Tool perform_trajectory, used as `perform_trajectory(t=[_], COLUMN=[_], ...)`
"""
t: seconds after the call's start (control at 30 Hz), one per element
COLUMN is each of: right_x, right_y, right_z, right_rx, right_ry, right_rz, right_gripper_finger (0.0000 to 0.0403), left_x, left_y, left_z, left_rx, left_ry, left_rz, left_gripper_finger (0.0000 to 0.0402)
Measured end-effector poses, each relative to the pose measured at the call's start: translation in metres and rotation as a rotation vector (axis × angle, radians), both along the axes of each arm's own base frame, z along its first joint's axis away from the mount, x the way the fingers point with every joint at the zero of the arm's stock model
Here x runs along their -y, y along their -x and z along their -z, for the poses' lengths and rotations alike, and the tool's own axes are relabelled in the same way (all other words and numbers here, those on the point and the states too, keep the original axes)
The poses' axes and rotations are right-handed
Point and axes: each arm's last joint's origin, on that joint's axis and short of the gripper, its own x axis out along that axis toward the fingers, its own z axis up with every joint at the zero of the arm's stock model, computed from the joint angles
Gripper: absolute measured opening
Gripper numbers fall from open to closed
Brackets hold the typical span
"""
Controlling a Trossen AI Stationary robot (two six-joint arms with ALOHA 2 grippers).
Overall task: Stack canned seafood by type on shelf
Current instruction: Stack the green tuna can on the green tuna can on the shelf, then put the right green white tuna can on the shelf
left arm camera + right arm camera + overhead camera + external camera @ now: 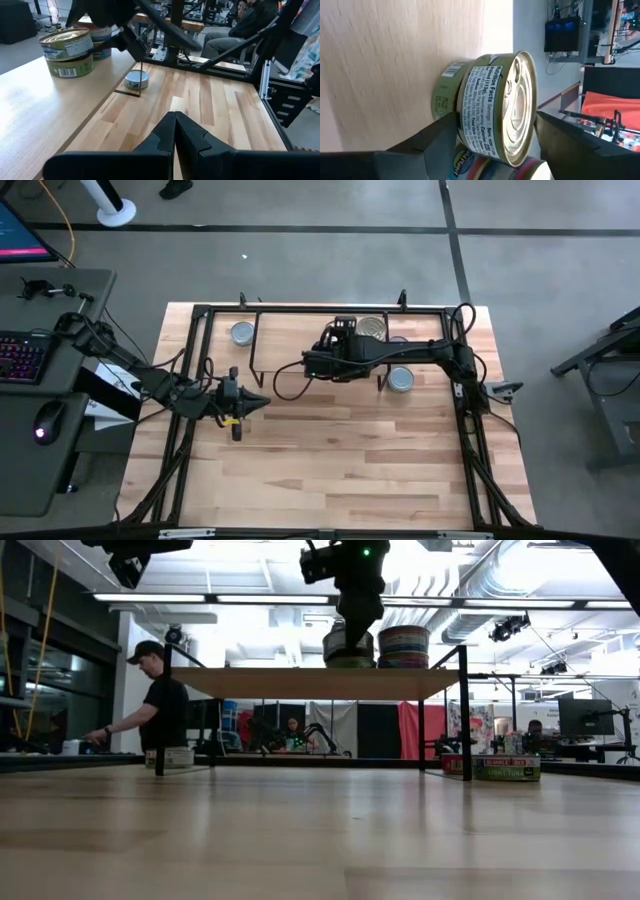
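Green-label tin (490,115) sits on top of another green tin (70,67), stacked on the shelf (320,683). Second stack (403,646) just beside it on the shelf. Right gripper (490,135) is over the shelf, fingers spread either side of the top tin; contact unclear. One tin (243,332) on the table (340,470) by the shelf's left end, another (400,379) by a right-end leg. Left gripper (174,131) near the table's left edge, fingers pressed together, empty. Person (155,705) in the background.

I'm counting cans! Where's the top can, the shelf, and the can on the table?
top can (512,107): right wrist view, its lid
shelf (310,684): low view, front edge
table can (136,79): left wrist view, its lid
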Motion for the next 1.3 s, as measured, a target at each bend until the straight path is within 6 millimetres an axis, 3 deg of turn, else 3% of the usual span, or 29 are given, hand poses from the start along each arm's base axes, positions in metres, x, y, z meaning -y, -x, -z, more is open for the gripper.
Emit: perform_trajectory(t=[0.5,0.7,0.83,0.97,1.07,1.17,1.23,1.3], right_x=[-0.001,-0.035,-0.083,-0.131,-0.148,-0.146,-0.135,-0.119], right_y=[0.004,0.024,0.04,0.076,0.115,0.157,0.181,0.203], right_z=[-0.023,-0.057,-0.043,-0.008,0.026,0.044,0.049,0.058], right_rx=[0.076,0.349,0.298,0.168,0.115,0.199,0.321,0.444], right_ry=[-0.054,-0.382,-0.502,-0.581,-0.571,-0.582,-0.604,-0.61], right_rz=[0.008,0.08,0.045,0.078,0.222,0.429,0.56,0.688], right_gripper_finger=[0.0256,0.0255,0.0236,0.0185,0.0131,0.0069,0.0024,0.0008], left_x=[0.0,-0.001,-0.008,-0.014,-0.018,-0.021,-0.022,-0.023], left_y=[0.0,-0.001,-0.004,-0.008,-0.01,-0.011,-0.012,-0.013], left_z=[0.001,0.0,0.001,0.001,0.002,0.002,0.001,-0.001], left_rx=[-0.005,-0.002,-0.009,-0.019,-0.02,-0.02,-0.014,0.006], left_ry=[-0.002,0.012,0.011,0.045,0.095,0.115,0.122,0.135], left_rz=[0.0,0.006,-0.032,-0.003,0.007,0.009,0.012,0.016], left_gripper_finger=[0.0,0.0,0.0,0.0,0.0,0.0,0.0,0.0])
